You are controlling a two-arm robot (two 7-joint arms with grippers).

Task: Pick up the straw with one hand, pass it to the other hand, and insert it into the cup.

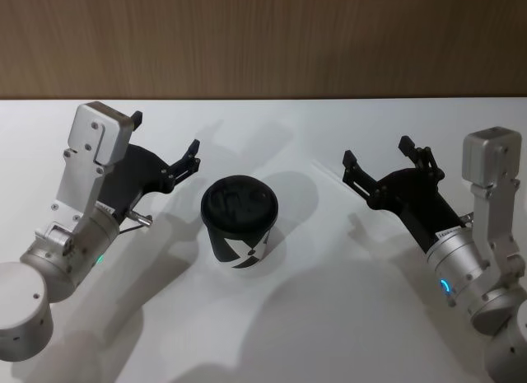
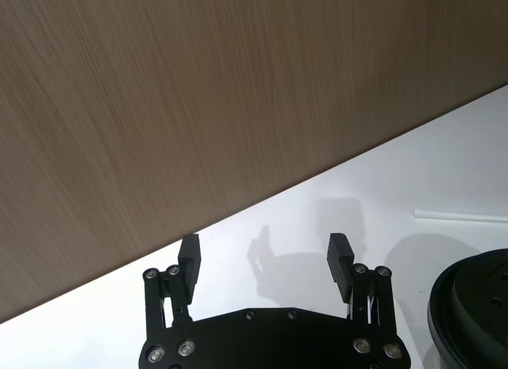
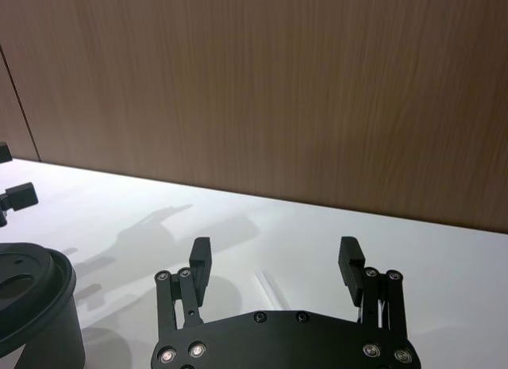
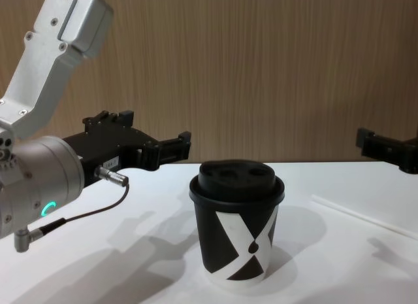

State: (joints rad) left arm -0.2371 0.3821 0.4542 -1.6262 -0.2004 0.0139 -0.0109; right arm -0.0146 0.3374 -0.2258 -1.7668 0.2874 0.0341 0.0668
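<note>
Work surface: white table [image 1: 346,317] before a wood-panelled wall [image 1: 263,37].

Cup [image 4: 238,242]: black paper cup with a white X-like pattern, standing upright near the middle of the table; black domed lid [image 4: 236,176] seated on it; nothing inserted through the lid.

Straw [image 4: 359,217]: thin white tube lying flat on the table, right of the cup and somewhat farther back, well apart from it; no gripper touches it; in the head view it is barely distinguishable against the white surface.

Left gripper [image 1: 165,134]: positioned left of the cup and slightly farther back, above the table, pointed toward the middle; jaws spread wide with nothing between them; silver wrist carries a glowing green ring [image 4: 46,209] and a thin cable [image 4: 85,216]; the nearer fingertip is close to the cup's lid but not touching it.

Right gripper [image 1: 377,152]: positioned right of the cup, above the table, pointed toward the far left; jaws likewise spread wide and empty; the right wrist view shows the straw on the table beyond the gripper, in line with the gap between its fingers [image 3: 200,254]; whether the fingertips are close to the table cannot be told.
</note>
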